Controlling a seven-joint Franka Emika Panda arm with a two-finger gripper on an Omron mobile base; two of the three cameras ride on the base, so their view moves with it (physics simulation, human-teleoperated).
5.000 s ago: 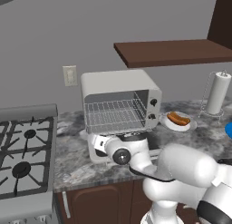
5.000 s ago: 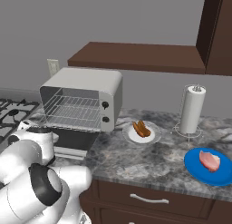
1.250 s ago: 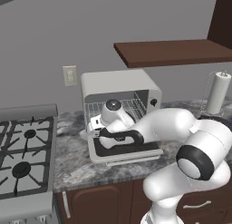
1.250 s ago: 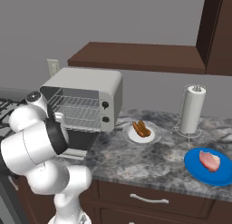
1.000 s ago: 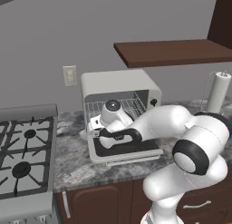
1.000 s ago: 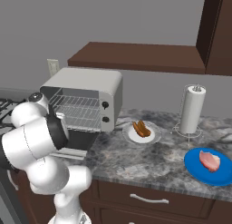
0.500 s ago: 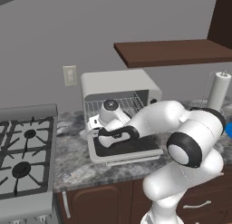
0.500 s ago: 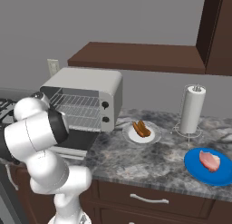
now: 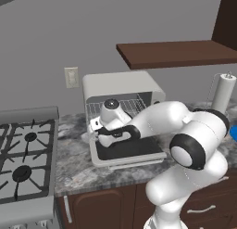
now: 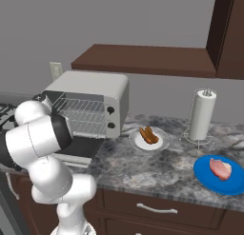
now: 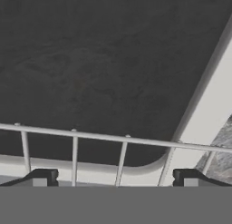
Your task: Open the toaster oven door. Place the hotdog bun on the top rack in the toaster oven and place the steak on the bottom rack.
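Risk of catching a rack wire or knocking the toaster oven door (image 9: 127, 151), lying flat at centre frame, when pulling out of the toaster oven (image 9: 121, 86). Long reach ahead: hotdog bun (image 10: 148, 134) on its white dish at centre, steak (image 10: 219, 168) at lower right. Arm folded low over the door, gripper (image 11: 113, 177) spread wide, empty, by the rack's front wire.
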